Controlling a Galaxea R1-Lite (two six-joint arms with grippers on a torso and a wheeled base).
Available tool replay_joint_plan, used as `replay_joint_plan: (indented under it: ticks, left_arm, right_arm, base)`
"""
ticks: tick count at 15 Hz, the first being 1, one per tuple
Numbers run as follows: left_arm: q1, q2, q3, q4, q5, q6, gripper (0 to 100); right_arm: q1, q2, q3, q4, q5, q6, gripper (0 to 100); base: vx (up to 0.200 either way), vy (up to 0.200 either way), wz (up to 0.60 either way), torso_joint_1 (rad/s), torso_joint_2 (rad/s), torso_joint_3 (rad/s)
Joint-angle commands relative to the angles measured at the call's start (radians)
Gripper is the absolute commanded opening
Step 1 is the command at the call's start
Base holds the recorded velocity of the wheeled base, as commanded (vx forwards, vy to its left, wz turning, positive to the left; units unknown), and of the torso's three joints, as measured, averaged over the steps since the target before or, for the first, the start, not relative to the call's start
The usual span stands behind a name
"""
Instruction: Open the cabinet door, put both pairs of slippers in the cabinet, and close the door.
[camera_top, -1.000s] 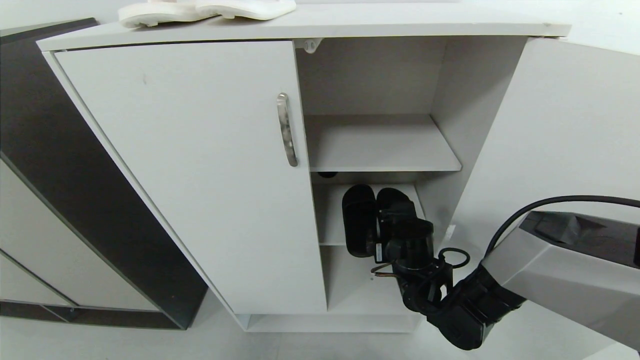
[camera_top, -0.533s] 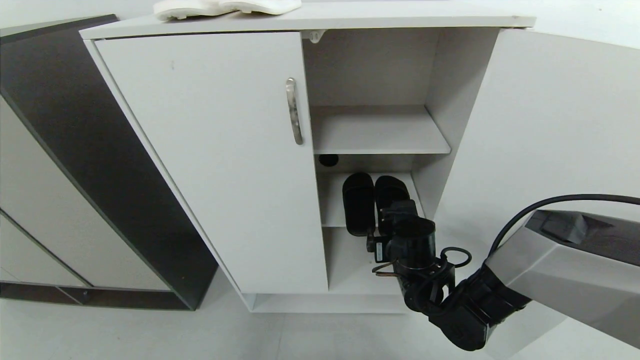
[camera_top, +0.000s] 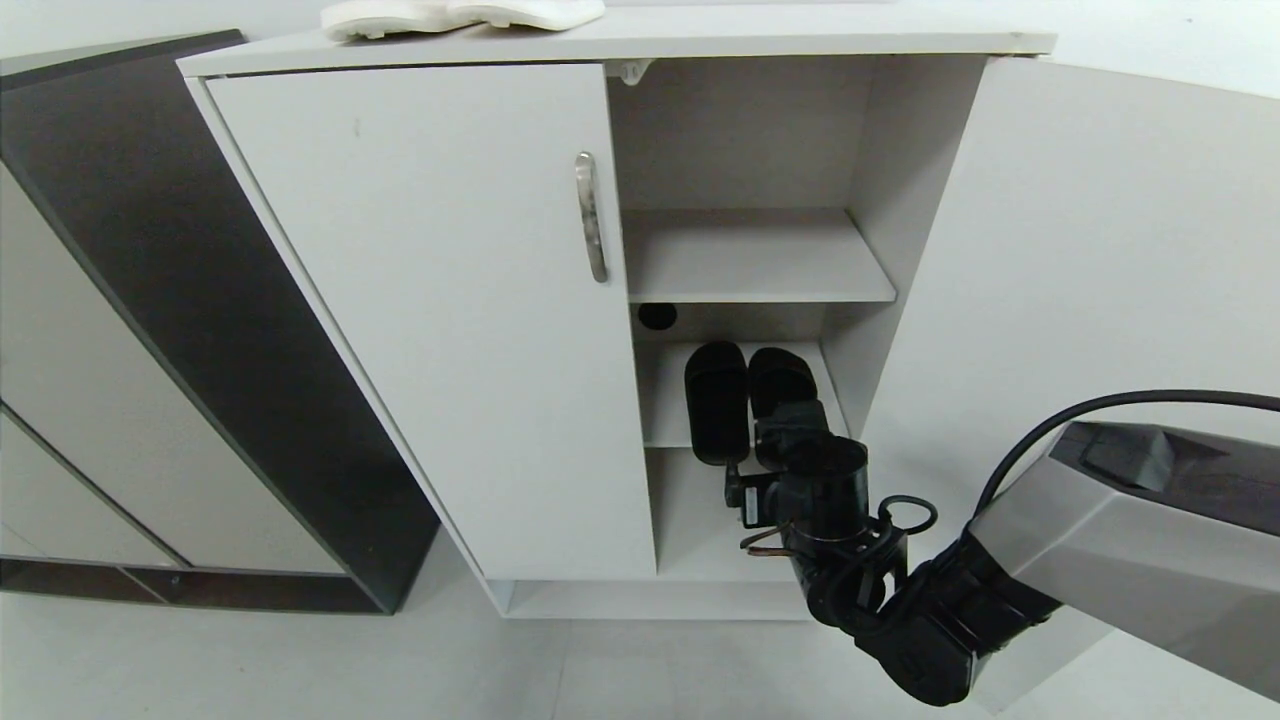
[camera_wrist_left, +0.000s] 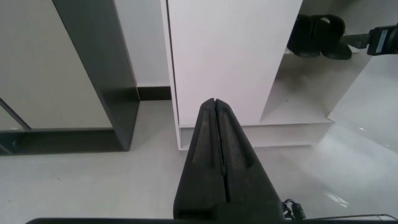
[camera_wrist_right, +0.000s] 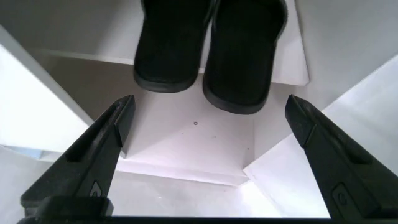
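Cabinet (camera_top: 700, 45): white, two doors, standing on a pale glossy floor (camera_top: 300, 660). A dark-edged unit (camera_top: 150, 250) sits just beside it on the left.
Right door (camera_top: 1080, 250) is swung wide open. Left door (camera_top: 430, 300) is closed, with its metal handle (camera_top: 591, 217) vertical.
Open half has three levels. Upper shelf (camera_top: 760, 265) is bare. Black slippers (camera_top: 717, 400) are on the middle shelf (camera_top: 665, 400), side by side and touching, long axes front to back, near ends overhanging the front edge. Can't tell toe from heel.
White slippers (camera_top: 460, 14) lie on the cabinet top above the left door, partly cut off by the frame.
Right claw (camera_wrist_right: 210, 109): spread wide, empty, just in front of the black pair's near ends.
Left claw (camera_wrist_left: 214, 106): fingers pressed together, empty, low over the floor facing the closed door.
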Motion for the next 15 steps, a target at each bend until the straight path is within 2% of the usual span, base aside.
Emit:
replay_joint_plan:
  ticks: [1,9,13,15]
  left_arm:
    - [0.000,0.002,-0.001,0.000,0.000,0.000,0]
    - [0.000,0.002,0.001,-0.001,0.001,0.000,0]
    - [0.000,0.002,0.001,0.000,0.001,-0.003,0]
    - [0.000,0.002,0.001,0.000,0.001,-0.003,0]
  right_arm:
    - [0.001,0.001,0.000,0.000,0.001,0.000,100]
    - [-0.025,0.001,0.026,0.000,0.021,-0.005,100]
    - [-0.010,-0.049,0.153,-0.044,0.174,-0.005,100]
    - [-0.010,-0.048,0.169,-0.070,0.191,-0.008,100]
  base:
    - [0.000,0.000,0.00,0.000,0.00,0.000]
    - [0.000,0.000,0.00,0.002,0.00,0.169]
    - [0.000,0.000,0.00,0.000,0.00,0.000]
    - [0.000,0.000,0.00,0.000,0.00,0.000]
